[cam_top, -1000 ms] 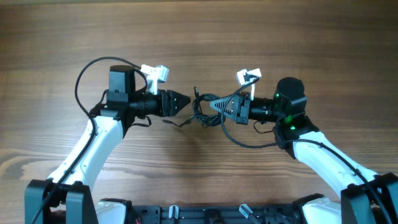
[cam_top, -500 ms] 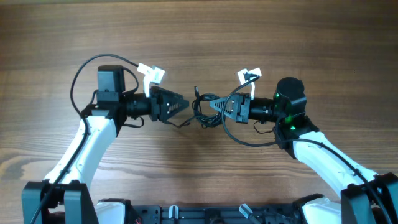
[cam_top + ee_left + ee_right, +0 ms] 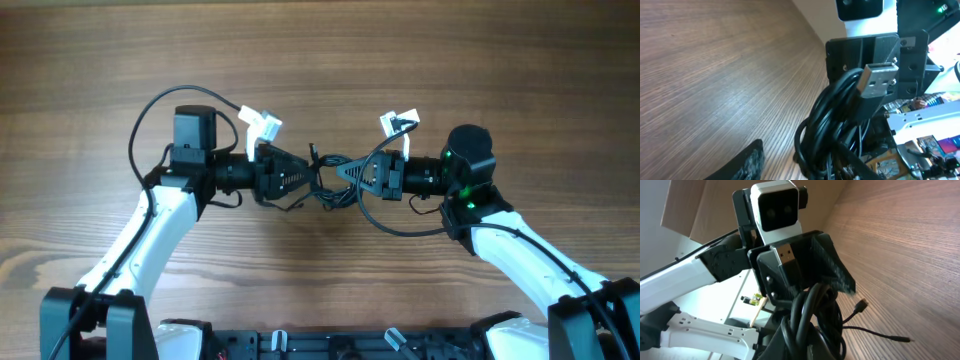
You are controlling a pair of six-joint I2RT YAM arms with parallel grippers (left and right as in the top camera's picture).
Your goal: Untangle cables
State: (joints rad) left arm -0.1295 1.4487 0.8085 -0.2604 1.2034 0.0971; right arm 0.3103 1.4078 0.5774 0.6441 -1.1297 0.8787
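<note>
Overhead, surface: brown wood-grain tabletop (image 3: pixel 480 60), fills the frame.
Overhead, task item: bundle of thin black cables (image 3: pixel 326 188), centre of frame, between the two tools; one loose strand trails to its lower left.
Overhead, left gripper (image 3: pixel 305 177): black two-finger tool, left of centre, tips reaching the bundle.
Overhead, right gripper (image 3: pixel 345 170): black, pointed, right of centre, tip touching the bundle.
Left wrist, task item: coils fill the lower centre; a silver flat USB plug (image 3: pixel 879 80) sticks up at upper right.
Left wrist, right gripper: black block behind the coils, its tips hidden by them.
Left wrist, own finger (image 3: pixel 747 162): dark, lower left edge, clear of the coils.
Right wrist, left gripper (image 3: pixel 800 265): jaws partly apart, the plug (image 3: pixel 787 254) lying against one of them, a gap to the other; not clamped.
Right wrist, right gripper state: closed tight; the coils rise from the bottom centre of the frame, so it is judged to be gripping them.
Right wrist, loose ends: small dark connector (image 3: pixel 860 304) and a thin strand hanging in the air above the wood, right of centre.
Risk, slip: the plug may slide out if the jaws close off-centre on its smooth metal.
Risk, tightening: pulling apart with loops crossed could cinch the knot.
Risk, collision: tools nearly tip to tip; a small advance could knock them together.
</note>
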